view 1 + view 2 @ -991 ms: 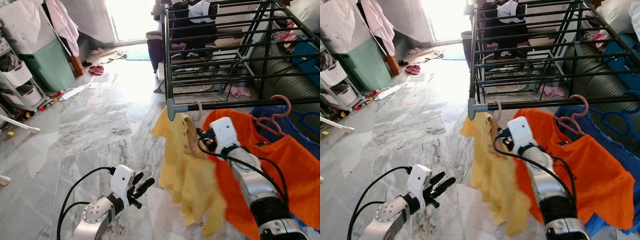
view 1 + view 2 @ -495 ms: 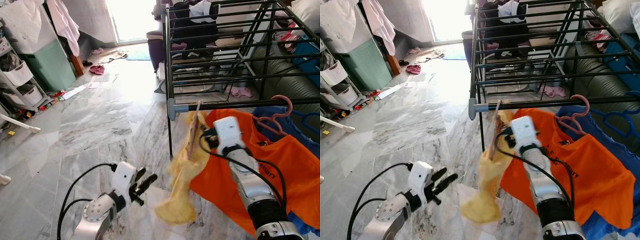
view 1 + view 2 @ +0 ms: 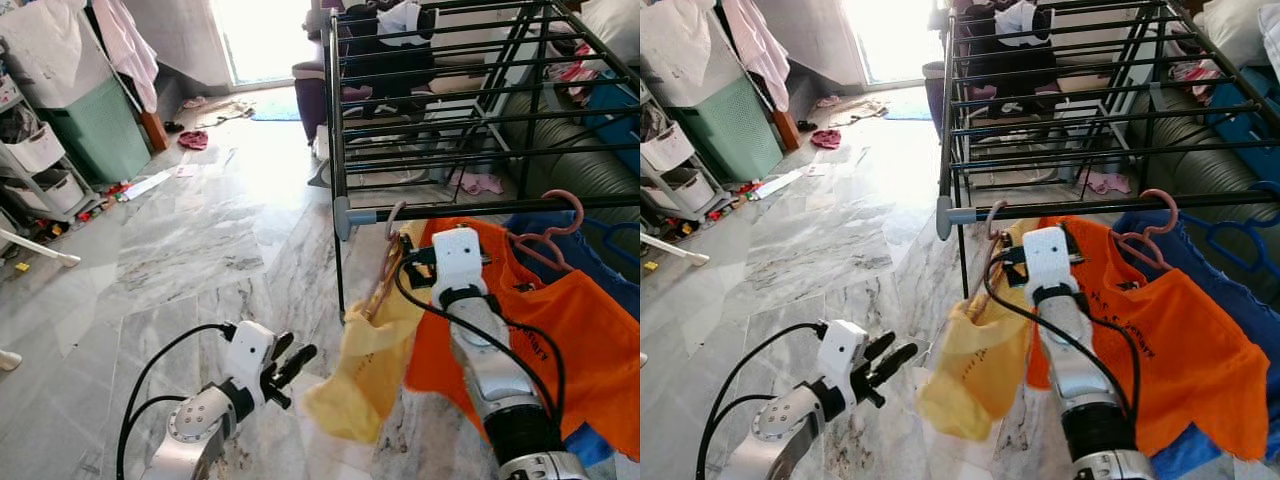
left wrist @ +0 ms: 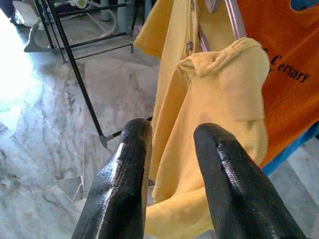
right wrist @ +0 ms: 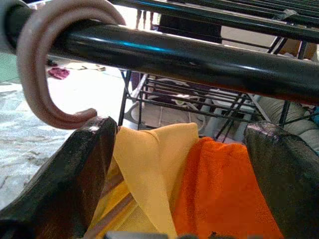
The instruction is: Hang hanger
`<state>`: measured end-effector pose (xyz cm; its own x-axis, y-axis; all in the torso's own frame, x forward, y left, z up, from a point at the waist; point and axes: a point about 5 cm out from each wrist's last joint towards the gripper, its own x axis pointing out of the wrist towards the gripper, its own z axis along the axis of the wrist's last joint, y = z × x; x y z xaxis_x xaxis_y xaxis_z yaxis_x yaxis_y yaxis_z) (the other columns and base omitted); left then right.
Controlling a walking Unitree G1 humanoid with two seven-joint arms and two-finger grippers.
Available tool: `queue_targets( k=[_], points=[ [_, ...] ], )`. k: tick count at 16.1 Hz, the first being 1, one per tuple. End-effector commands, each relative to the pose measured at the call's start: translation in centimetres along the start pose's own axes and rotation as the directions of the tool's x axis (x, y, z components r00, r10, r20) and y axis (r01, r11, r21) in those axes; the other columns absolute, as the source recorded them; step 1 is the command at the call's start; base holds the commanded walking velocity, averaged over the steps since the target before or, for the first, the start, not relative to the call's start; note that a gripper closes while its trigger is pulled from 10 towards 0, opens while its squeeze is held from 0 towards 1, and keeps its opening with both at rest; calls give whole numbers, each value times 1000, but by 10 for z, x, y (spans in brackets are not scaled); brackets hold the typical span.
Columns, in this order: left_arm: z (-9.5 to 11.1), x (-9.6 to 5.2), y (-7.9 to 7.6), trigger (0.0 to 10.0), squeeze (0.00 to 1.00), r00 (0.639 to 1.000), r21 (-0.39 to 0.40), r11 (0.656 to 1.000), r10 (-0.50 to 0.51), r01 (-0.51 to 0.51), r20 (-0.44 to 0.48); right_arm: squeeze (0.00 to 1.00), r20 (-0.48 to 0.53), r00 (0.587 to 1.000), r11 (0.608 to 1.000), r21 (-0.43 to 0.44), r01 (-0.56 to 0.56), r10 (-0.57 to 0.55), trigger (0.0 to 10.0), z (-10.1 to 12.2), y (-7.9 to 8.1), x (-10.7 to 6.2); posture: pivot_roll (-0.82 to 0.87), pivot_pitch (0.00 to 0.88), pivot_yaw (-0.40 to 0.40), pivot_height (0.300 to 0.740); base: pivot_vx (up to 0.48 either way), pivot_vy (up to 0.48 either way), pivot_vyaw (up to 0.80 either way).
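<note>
- We see a black rail [image 5: 189,59] of the drying rack crossing the picture; we place everything else by it.
- A pale pink hanger hook [image 5: 47,59] curls over the rail near its grey end cap [image 5: 6,25], its open tip curving back below the rail.
- Our right gripper [image 5: 179,164] sits just beneath the rail, its two black fingers [image 5: 65,179] spread wide apart with cloth showing between them.
- Under the rail, between those fingers, hangs a yellow garment [image 5: 149,164], touching an orange garment [image 5: 219,194] beside it.
- Beyond the rail we make out further rack bars [image 5: 199,94] and pale marble floor [image 5: 30,129].
</note>
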<state>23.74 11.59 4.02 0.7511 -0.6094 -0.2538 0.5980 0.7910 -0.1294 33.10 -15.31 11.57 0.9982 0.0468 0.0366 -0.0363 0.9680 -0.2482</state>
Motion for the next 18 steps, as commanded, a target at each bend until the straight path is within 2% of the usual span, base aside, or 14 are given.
queue_targets(
  k=[1,3,6,8,9,11,14,18],
  points=[
    [2,-2,3,10000,0,1000,5,1000,8,-8,-2,1000,48,999,1000,7,-4,3,10000,11,5,2,-57,6,103,740,0,0,0],
    [3,1,2,10000,0,1000,-6,1000,-21,21,1,1000,58,998,1000,13,-4,3,10000,15,6,4,-52,3,100,740,0,0,0],
    [8,7,-1,10000,0,997,2,997,-77,77,5,1000,60,998,997,74,-19,14,10000,25,13,9,-54,6,100,740,0,0,0],
    [6,7,-3,10000,0,996,-17,996,-90,90,4,1000,53,997,991,116,-70,64,10000,30,26,7,-54,7,101,740,0,0,0],
    [4,7,-3,10000,0,996,-28,995,-91,91,-3,1000,42,992,983,135,-124,119,10000,30,37,3,-53,7,105,740,0,0,0],
    [0,5,1,10000,0,997,-27,997,-72,71,-18,1000,5,982,972,143,-186,187,10000,22,49,-4,-50,10,106,740,0,0,0],
    [-7,-3,9,10000,0,998,-16,999,-33,32,-49,1000,-41,982,976,124,-176,183,10000,11,48,-15,-47,16,107,740,0,0,0],
    [-10,-2,9,10000,0,998,-19,999,-32,31,-58,1000,-116,990,995,78,-66,75,10000,-7,29,-21,-51,14,107,740,0,0,0]
  ],
)
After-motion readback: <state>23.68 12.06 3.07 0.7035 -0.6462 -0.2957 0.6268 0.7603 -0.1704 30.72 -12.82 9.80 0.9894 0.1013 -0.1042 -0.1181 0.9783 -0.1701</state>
